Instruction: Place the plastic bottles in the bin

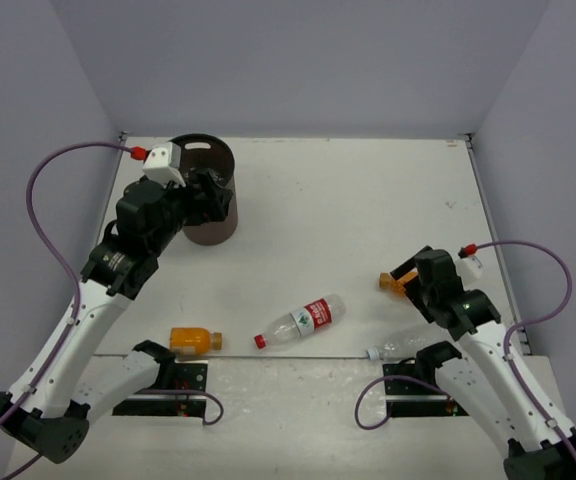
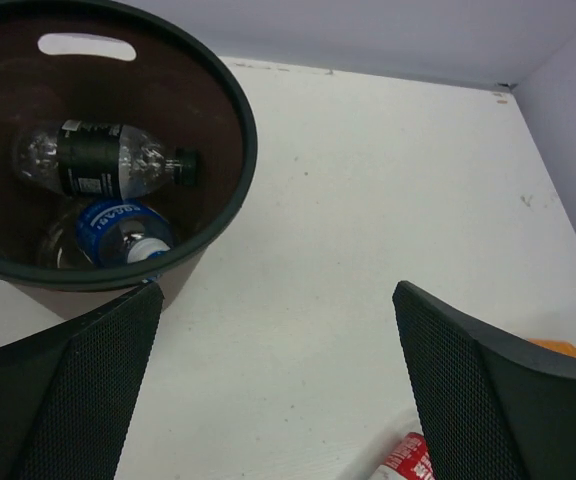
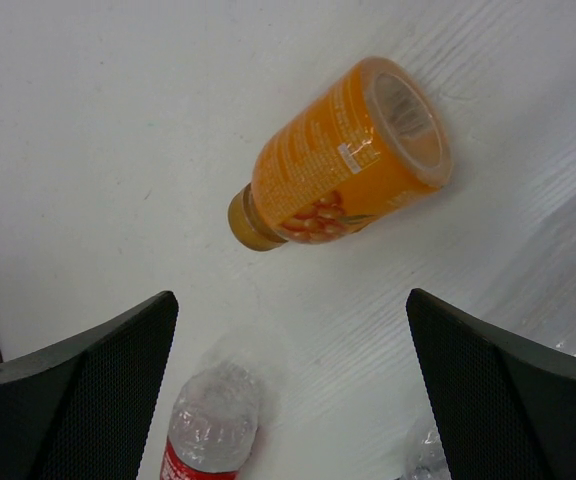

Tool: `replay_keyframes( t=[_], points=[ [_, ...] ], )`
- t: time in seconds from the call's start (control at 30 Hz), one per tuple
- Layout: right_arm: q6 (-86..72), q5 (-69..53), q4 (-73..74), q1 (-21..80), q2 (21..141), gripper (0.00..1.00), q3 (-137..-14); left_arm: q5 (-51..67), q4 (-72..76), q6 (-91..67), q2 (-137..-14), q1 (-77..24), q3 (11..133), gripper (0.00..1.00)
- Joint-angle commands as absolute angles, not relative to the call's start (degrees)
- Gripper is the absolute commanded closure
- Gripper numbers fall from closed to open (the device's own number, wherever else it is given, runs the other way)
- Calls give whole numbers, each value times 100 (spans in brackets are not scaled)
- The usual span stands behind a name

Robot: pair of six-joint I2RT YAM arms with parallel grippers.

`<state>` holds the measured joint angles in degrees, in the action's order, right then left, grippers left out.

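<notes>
The dark brown bin stands at the back left. Inside the bin lie a black-labelled bottle and a blue-labelled bottle. My left gripper hovers at the bin's near right rim; the left gripper is open and empty. On the table lie an orange bottle, a red-labelled bottle, a plain clear bottle and a second orange bottle. My right gripper is open above that orange bottle; the right gripper holds nothing. The red-labelled bottle lies to the left of it.
The red-labelled bottle shows at the lower edge of the left wrist view. Grey walls close the table on the left, back and right. Both arm bases and their cables sit at the near edge.
</notes>
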<state>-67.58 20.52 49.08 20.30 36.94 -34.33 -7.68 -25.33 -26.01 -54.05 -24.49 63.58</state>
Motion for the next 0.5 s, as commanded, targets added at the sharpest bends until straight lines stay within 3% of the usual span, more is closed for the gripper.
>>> replay_keyframes(
  t=[0.0,0.27,0.47],
  points=[
    [-7137,2559,4931,1758,4086,1,-3463,-211,-1995,-2390,-4991,-2426,5867,0],
    [-7011,2627,4590,1426,4788,1,-3576,-193,-1907,-2408,-4808,-2433,5625,0],
    [-6372,1962,3608,902,5319,1,-3313,-299,-1924,-2408,-4745,-2435,5580,0]
  ],
)
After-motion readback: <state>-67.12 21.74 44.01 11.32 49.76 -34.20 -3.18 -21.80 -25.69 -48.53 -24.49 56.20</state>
